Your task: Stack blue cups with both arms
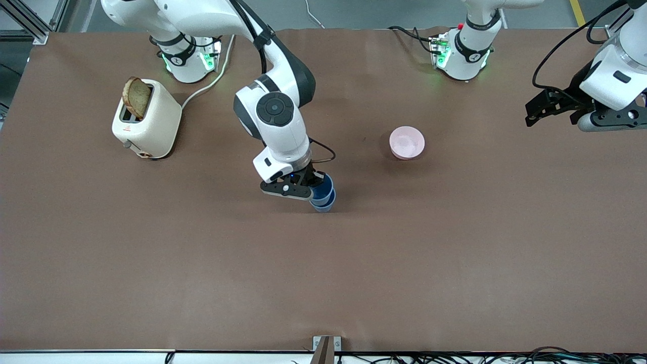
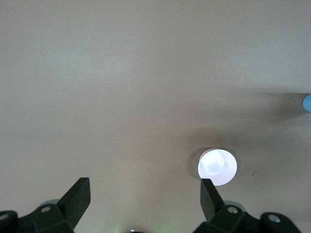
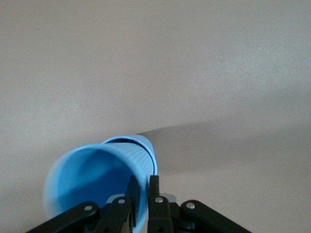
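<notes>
I read no labels. Right tool (image 1: 312,188) pinches the upper blue cup's (image 1: 323,187) rim, nested in lower blue cup (image 1: 324,204), mostly hidden. Left tool (image 2: 145,196) waits, spread wide.

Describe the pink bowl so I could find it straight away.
Start at the cream toaster with bread sticking out, then look along the brown table toward the left arm's end. Past the blue cups in the right hand stands the pink bowl, alone, round and pale.
</notes>
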`<state>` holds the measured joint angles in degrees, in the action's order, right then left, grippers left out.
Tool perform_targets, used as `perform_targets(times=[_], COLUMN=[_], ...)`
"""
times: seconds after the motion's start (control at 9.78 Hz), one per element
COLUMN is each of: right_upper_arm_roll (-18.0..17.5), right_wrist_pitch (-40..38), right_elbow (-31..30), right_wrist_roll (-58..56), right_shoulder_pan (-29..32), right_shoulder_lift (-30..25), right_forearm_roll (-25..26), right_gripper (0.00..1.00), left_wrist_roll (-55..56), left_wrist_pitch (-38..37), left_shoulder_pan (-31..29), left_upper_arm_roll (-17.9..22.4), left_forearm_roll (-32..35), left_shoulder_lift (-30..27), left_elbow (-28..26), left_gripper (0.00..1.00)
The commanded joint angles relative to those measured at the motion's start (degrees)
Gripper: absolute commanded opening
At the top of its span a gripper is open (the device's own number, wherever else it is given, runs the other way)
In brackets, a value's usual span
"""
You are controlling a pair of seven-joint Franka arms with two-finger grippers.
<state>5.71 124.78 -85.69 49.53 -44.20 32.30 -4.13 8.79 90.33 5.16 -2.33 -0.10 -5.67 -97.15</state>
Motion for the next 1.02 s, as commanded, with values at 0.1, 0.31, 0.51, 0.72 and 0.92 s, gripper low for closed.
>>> perform_targets(times=[0.1, 0.31, 0.51, 0.72, 0.92], right_upper_arm_roll=[0.18, 1.40, 8.41, 15.18, 20.98], right_wrist_pitch=[-0.41, -3.12, -10.05, -18.13, -22.09], right_elbow=[1.23, 1.49, 1.50, 1.41, 1.49], right_wrist_roll=[1.36, 1.18, -0.91, -3.72, -8.21], right_shoulder_pan=[-0.19, 1.30, 1.48, 3.14, 3.50], right_shoulder_lift=[0.22, -3.96, -11.43, -18.47, -23.05], right_forearm_roll=[1.40, 1.66, 3.93, 4.48, 4.48], right_gripper=[1.00, 1.00, 1.00, 1.00, 1.00], left_wrist_roll=[-1.32, -1.24, -1.24, -1.24, -1.24], left_wrist_pitch=[-0.24, -0.07, 0.28, 0.28, 0.20], left_shoulder_pan=[-0.59, -0.50, -0.41, -0.41, -0.50], left_upper_arm_roll=[0.05, 0.05, -0.04, -0.04, -0.04], left_forearm_roll=[0.19, 0.19, 0.19, 0.19, 0.19], left_shoulder_lift=[-0.22, -0.04, 0.22, 0.22, 0.22], left_elbow=[-1.03, -0.93, -0.85, -0.94, -1.11], left_gripper=[1.00, 1.00, 1.00, 1.00, 1.00])
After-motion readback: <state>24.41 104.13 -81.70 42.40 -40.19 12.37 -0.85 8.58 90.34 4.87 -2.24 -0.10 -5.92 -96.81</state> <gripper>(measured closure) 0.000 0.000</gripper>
